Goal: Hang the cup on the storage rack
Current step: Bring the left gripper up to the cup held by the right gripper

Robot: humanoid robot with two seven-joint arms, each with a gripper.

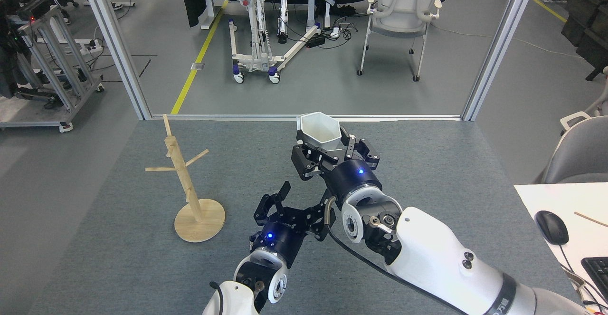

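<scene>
While the right gripper (327, 147) had its fingers clamped on the white cup (319, 130), it held it mouth-up above the grey mat (427, 172), near the mat's far edge around the middle. Left gripper (297, 205) sat just below it, fingers spread wide, holding nothing. Wooden storage rack (190, 186) stood well apart toward the mat's left edge.

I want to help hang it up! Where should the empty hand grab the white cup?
Probably the lower body of the cup, coming from the left: the right gripper already clamps it just below the rim, and the open left gripper waits below.
</scene>
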